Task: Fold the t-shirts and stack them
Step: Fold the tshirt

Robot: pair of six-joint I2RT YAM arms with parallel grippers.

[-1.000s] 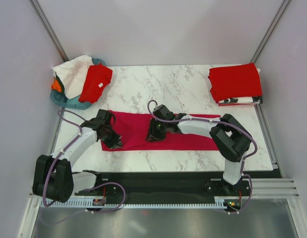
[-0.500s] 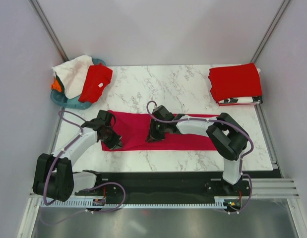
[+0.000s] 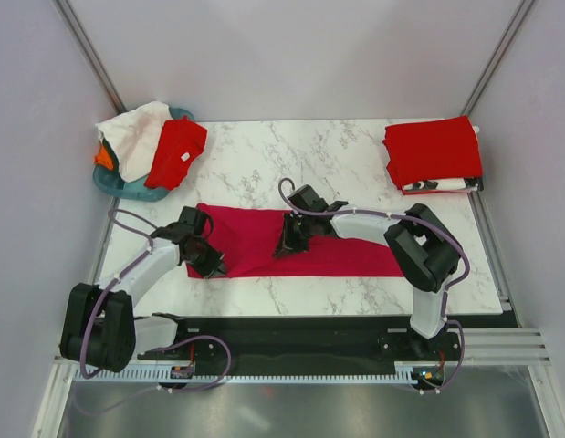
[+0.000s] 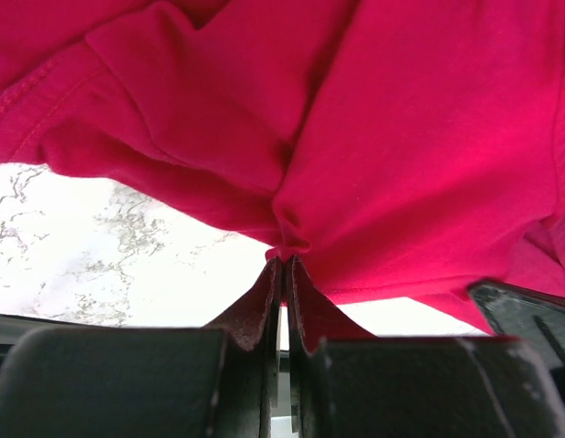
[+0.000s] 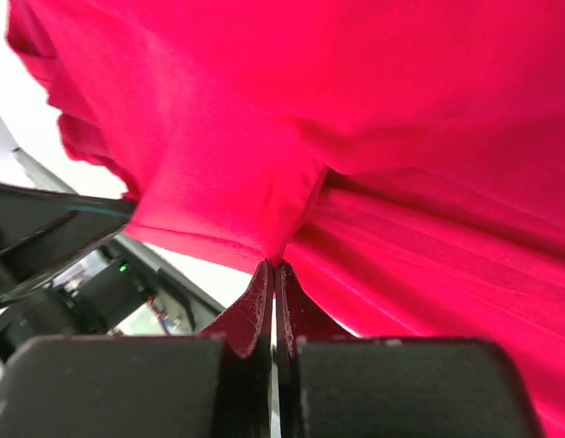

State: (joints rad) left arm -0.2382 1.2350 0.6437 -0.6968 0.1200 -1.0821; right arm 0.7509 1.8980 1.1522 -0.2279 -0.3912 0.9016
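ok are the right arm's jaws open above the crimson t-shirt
No, the right wrist view shows the jaws pressed shut on a pinched fold of the crimson t-shirt.

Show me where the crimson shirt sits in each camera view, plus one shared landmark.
Top external: the crimson shirt lies across the middle of the table.
Left wrist: the shirt fills the upper half, pinched by the left gripper.
Right wrist: the shirt fills most, pinched by the right gripper.
Shared landmark: the white table, showing under the cloth in every view.
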